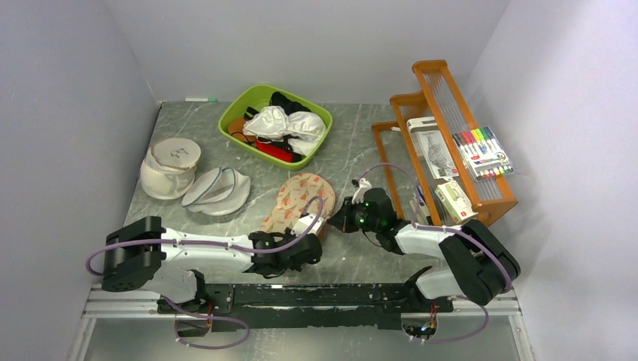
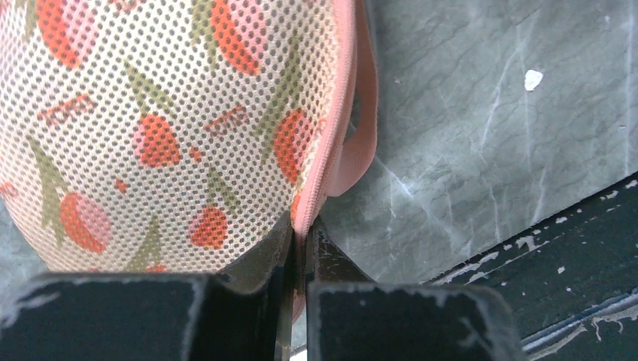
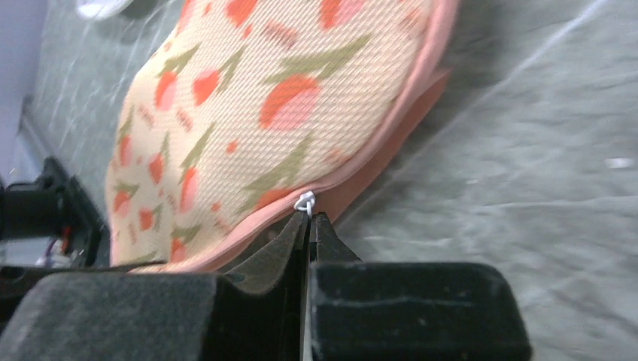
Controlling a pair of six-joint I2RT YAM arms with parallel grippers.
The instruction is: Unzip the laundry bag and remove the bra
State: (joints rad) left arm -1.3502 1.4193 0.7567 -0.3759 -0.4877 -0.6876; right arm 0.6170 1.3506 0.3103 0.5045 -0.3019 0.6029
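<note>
Right now the laundry bag (image 1: 297,197) lies on the desk (image 1: 353,143), on the arm side of the green tray (image 1: 223,128). At its end farthest from that tray, the left claw (image 2: 301,229) pinches the pink edge, and the right claw (image 3: 308,219) is closed on the white zip pull (image 3: 305,201). That tiny pull could slip free, I'd say, or the bag could drag along. The bra isn't visible.

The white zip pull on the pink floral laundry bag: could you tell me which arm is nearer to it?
Right. The right arm holds the zip pull in its jaws; the left arm clamps the laundry bag at its pink edge, elsewhere.
</note>
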